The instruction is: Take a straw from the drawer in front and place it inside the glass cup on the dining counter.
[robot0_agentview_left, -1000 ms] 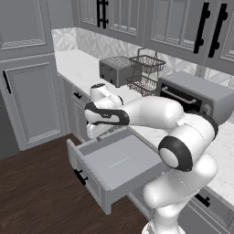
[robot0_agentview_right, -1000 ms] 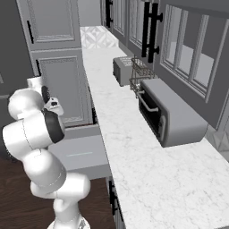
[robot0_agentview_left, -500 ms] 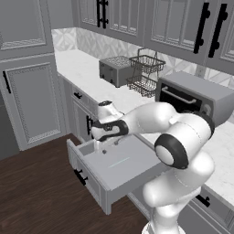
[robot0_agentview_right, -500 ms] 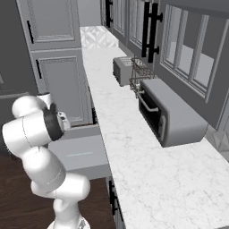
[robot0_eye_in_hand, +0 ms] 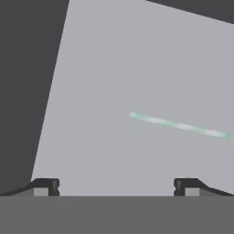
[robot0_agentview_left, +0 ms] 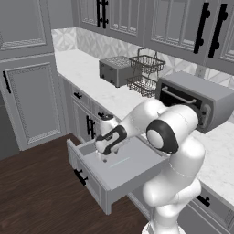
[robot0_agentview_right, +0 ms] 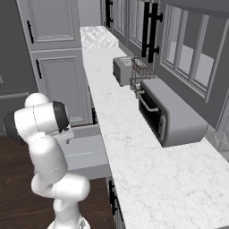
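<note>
**Reach into drawer, straw not yet gripped**

One straw (robot0_eye_in_hand: 180,125) lies flat on the drawer (robot0_agentview_left: 137,165) floor, nothing else beside it. In the base view the straw (robot0_agentview_left: 119,161) sits just beside the gripper (robot0_agentview_left: 104,157), toward the drawer's middle. Gripper (robot0_eye_in_hand: 116,186) hangs above the floor, fingers spread wide, nothing between them. Step in hand: the approach for pickup. Next move likely calls for shifting over the straw, straddling it across its length, lowering, then closing. One drawer open.
</note>
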### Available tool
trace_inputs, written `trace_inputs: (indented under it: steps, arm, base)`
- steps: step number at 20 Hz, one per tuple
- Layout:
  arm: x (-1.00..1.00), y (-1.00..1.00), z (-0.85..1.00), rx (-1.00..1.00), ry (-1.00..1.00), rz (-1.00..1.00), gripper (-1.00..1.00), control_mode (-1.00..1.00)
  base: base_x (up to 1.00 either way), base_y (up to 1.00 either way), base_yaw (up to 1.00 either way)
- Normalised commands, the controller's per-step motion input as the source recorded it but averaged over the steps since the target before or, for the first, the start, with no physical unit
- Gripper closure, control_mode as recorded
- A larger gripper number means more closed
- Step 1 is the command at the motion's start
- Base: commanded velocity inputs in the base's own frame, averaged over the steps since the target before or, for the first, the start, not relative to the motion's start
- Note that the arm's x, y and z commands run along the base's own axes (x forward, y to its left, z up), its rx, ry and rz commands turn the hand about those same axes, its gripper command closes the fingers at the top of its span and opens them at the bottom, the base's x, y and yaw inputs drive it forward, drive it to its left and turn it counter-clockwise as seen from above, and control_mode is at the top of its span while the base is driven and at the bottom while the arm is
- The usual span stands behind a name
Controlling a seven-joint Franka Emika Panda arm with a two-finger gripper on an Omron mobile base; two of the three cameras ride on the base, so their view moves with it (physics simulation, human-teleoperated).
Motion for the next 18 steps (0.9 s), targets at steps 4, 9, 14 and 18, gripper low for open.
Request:
trace_inputs:
  steps: [4, 9, 14, 18]
  arm:
    - [0.41, 0.05, -0.54, 0.00, -0.01, 0.00, -1.00, -1.00]
    - [0.35, 0.26, -0.52, 0.00, 0.00, 0.00, -1.00, -1.00]
    - [0.15, 0.47, -0.40, 0.00, 0.00, 0.00, -1.00, -1.00]
    - [0.06, 0.50, -0.34, 0.00, 0.00, 0.00, -1.00, -1.00]
  base:
    - [0.00, 0.00, 0.00]
    - [0.00, 0.00, 0.00]
    - [0.00, 0.00, 0.00]
    - [0.00, 0.00, 0.00]
